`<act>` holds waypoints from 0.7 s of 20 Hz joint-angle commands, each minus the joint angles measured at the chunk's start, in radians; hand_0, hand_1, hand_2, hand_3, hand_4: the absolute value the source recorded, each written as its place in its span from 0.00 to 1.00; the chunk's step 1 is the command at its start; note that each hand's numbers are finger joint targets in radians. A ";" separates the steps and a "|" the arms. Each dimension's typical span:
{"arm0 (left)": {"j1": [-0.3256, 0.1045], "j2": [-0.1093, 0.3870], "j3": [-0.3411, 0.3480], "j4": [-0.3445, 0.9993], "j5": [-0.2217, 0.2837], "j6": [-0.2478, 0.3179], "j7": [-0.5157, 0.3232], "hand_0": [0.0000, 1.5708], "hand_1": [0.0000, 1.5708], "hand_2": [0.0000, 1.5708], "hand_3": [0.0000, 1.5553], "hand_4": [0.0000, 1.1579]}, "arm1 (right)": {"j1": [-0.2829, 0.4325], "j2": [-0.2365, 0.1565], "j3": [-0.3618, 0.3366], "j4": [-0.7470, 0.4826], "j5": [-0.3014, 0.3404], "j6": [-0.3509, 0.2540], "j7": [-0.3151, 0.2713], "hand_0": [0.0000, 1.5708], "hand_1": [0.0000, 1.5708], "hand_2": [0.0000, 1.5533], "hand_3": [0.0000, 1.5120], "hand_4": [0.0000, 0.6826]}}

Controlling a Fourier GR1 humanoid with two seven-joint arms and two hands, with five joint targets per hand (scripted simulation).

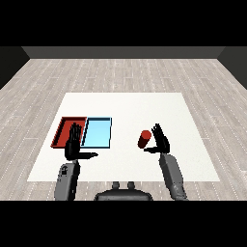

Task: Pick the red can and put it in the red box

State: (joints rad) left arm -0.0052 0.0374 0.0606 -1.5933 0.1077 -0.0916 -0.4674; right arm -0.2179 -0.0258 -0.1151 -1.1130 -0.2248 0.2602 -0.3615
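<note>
Red can (144, 139) upright on white table (193, 144), right of centre, well apart from both trays. Not yet lifted, not yet gripped. Right hand (160, 140) just beside can on its right; fingers straight and spread, thumb reaching toward can's base, nothing enclosed. Contact between thumb and can: cannot tell. Judged stage: approach for grasp, early in task. Done so far: hand brought alongside can only. Left to do: close round can, lift, carry leftward across table, lower into red tray, release.

Red tray (61, 130) at table's left, touching or nearly touching blue tray (99, 133) on its right side. Nothing seen inside either tray. Blue tray between can and red tray, so carry path likely passes over it; needs enough height to clear rims, and release must wait until past blue tray, else wrong tray.

Left hand (74, 143) open, fingers straight and upward, thumb out to the right, holding nothing. Sits in front of red tray's near right corner and partly overlaps it in head view; height above tray not readable. Possible obstruction to placement if kept there. Grey wood-look floor (125, 72) around table; no other objects on table.
</note>
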 commanded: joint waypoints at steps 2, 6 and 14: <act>-0.025 0.026 0.031 -0.060 0.057 -0.019 0.070 0.00 0.00 0.00 0.00 0.00 | -0.055 -0.020 -0.013 0.143 0.002 0.034 -0.076 0.00 0.00 0.00 0.00 0.00; 0.090 0.016 -0.010 -0.143 0.042 -0.041 0.072 0.00 0.00 0.00 0.00 0.00 | -0.046 0.025 0.049 0.096 0.027 -0.049 -0.052 0.00 0.00 0.00 0.00 0.00; 0.052 -0.023 -0.033 -0.019 -0.015 -0.005 -0.029 0.00 0.00 0.00 0.00 0.00 | -0.034 0.010 0.044 0.090 0.021 -0.073 -0.029 0.00 0.00 0.00 0.00 0.00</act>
State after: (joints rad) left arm 0.0146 0.0418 0.0581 -1.6301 0.1264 -0.1071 -0.4532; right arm -0.2840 -0.0186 -0.0892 -1.0046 -0.2223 0.2065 -0.3867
